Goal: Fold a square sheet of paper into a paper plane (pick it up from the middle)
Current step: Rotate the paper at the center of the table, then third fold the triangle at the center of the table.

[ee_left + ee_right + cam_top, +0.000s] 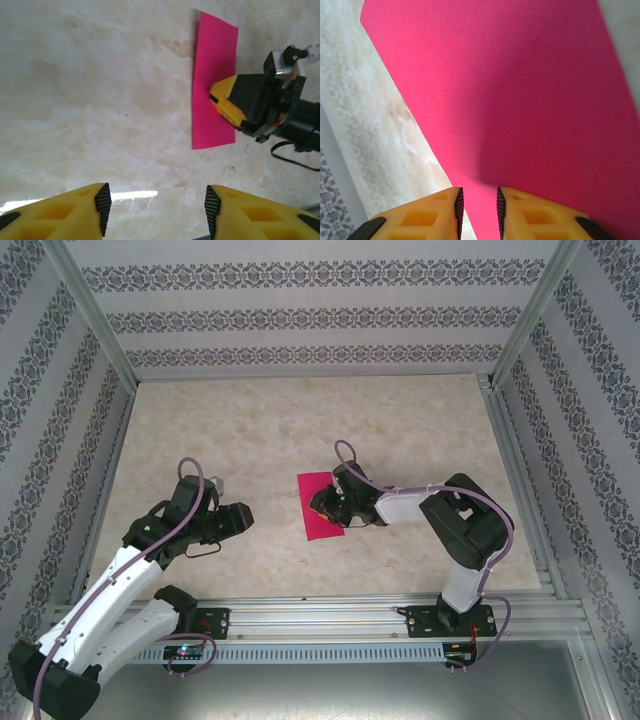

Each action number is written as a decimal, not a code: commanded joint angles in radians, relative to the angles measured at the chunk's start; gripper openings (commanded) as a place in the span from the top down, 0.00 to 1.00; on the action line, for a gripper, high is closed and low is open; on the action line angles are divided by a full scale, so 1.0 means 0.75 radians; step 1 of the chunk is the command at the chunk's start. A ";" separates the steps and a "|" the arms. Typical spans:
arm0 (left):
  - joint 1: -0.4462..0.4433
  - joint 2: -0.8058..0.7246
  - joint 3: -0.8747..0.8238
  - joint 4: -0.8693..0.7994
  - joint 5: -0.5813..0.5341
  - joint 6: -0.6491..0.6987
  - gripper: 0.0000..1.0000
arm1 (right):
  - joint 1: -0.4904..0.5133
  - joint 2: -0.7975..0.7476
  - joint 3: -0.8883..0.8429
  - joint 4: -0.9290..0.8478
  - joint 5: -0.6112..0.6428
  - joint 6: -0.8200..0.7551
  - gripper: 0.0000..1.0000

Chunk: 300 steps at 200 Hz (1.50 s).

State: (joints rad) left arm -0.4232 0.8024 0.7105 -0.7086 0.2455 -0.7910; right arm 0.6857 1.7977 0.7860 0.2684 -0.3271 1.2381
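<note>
The square sheet of paper (315,502), magenta-pink and lying as a narrow flat rectangle (212,75), rests on the marble-patterned table near the middle. My right gripper (327,506) reaches in from the right and is low over the sheet's right half (226,101). In the right wrist view its jaws (478,207) stand a narrow gap apart, with pink paper (520,100) and the sheet's left edge showing between them. My left gripper (240,520) hovers over bare table left of the sheet. Its jaws (157,207) are wide apart with nothing between them.
Patterned walls and metal posts (95,315) enclose the table on three sides. An aluminium rail (330,612) runs along the near edge and carries both arm bases. The right arm's cable (295,162) hangs beside the sheet.
</note>
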 commanded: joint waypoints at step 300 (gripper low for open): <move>0.081 1.582 0.655 0.671 0.424 0.137 0.67 | -0.253 -0.020 0.198 -0.363 -0.370 -0.495 0.46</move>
State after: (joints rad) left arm -0.3832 1.9705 1.2030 -0.2348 0.5312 -0.7227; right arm 0.5117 1.7504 0.8951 -0.0303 -0.5442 0.8860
